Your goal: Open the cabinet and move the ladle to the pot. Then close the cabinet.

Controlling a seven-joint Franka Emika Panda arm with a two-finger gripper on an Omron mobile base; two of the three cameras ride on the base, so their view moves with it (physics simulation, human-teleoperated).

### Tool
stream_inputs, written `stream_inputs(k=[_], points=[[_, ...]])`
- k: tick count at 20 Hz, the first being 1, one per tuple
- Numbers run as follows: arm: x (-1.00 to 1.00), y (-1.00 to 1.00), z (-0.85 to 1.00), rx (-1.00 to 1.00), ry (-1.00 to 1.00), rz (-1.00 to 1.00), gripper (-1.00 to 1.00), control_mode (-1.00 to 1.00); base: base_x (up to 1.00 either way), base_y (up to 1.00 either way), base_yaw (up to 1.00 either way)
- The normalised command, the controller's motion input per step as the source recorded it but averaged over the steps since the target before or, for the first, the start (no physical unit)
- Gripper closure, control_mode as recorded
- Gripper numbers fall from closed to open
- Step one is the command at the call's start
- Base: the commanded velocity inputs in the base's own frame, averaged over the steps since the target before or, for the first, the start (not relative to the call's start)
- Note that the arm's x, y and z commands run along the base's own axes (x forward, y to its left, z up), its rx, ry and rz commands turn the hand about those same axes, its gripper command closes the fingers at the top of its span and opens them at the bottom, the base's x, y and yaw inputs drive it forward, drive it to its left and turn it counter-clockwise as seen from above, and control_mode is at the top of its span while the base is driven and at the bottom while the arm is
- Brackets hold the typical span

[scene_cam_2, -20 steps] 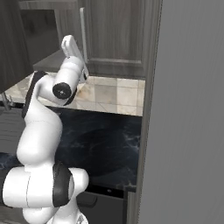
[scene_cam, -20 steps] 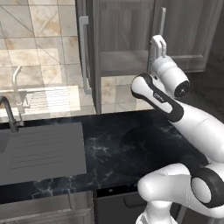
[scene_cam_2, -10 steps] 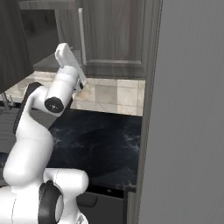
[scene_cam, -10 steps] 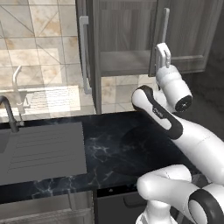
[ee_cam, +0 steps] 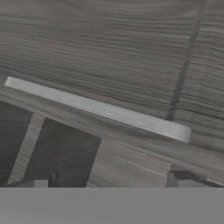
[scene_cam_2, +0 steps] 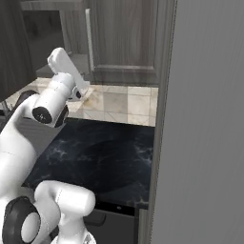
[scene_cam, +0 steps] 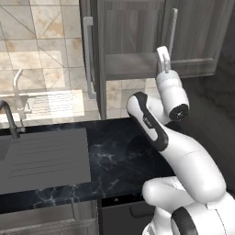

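Two doors: the cabinet was dark grey-brown wood grain with framed doors; the left door stood swung out, edge-on in the left base view, and the right door was slightly ajar.
Handles: long vertical silver bars; left door handle on the swung-out door, right door handle on the slightly open door.
Pincer: pincer was raised in front of the slightly open right door, just below and left of its handle; its tips were parted and holding nothing.
Hand view: right door handle ran as a pale bar across the wood grain, above the tips and not between them; cannot tell if touching.
Cabinet interior: dark opening seen in the right base view; contents too dark to tell.
Tabletop: tabletop was black marble with pale veins, below the cabinet.
Sink side: grey ribbed drainboard was set into the tabletop on the left, with a dark faucet beside it.
Wall: beige stone tile backsplash ran behind the tabletop.
Right base view: tall plain grey panel stood along the right side.
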Motion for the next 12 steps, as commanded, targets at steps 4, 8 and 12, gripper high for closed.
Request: stream_inputs(k=[4, 8, 12], points=[[-0.33, 0.16, 0.22, 0.0, 0.0, -0.08, -1.0, -1.0, 0.0, 0.0, 0.0], [-0.63, 0.0, 0.36, 0.0, 0.12, -0.05, -1.0, -1.0, 0.0, 0.0, 0.0], [-0.56, 0.0, 0.31, -0.05, 0.29, -0.05, -1.0, -1.0, 0.0, 0.0, 0.0]])
